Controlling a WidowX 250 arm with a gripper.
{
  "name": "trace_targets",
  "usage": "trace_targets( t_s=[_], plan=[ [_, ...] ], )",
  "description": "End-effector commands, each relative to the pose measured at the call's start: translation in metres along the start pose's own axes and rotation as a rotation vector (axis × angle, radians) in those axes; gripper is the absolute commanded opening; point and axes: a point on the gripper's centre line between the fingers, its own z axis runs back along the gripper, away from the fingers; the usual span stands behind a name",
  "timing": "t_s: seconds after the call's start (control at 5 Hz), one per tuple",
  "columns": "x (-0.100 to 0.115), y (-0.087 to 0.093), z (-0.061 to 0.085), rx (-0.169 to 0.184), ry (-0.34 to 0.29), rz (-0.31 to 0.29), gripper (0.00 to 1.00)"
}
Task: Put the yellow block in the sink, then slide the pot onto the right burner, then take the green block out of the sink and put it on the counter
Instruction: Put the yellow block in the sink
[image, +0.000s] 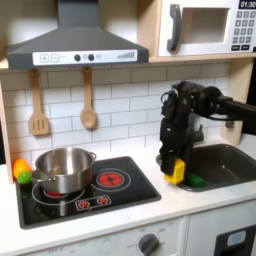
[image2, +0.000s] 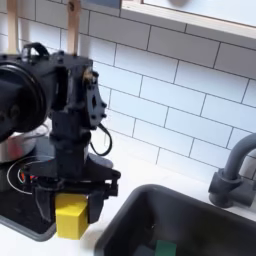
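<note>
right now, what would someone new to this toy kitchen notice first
The black gripper stands out, shut on the yellow block and held just above the near-left edge of the dark sink in the second exterior view. Next comes the shiny pot on the left burner in the first exterior view, with the right burner bare. The green block lies in the sink.

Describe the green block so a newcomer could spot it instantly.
Find the dark grey rectangular sink at the first exterior view's right. On its floor near the left wall lies the small flat green plastic block; the small yellow plastic block nearby sits between the gripper fingers.
</note>
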Motion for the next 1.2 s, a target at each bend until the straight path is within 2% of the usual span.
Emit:
trace_targets(
  t_s=[0.0, 0.2, 0.4, 0.6, 1.0],
  plan=[
    [-0.01, -0.011, 0.012, -0.043, 0.002, -0.013, 0.0],
    [-0.014, -0.02, 0.022, -0.062, -0.008, -0.029, 0.0],
    [-0.02, -0.033, 0.025, -0.066, 0.008, -0.073, 0.0],
    [-0.026, -0.045, 0.028, -0.04, 0.022, -0.11, 0.0],
    [-0.031, -0.06, 0.048, -0.076, 0.002, -0.137, 0.0]
  ],
)
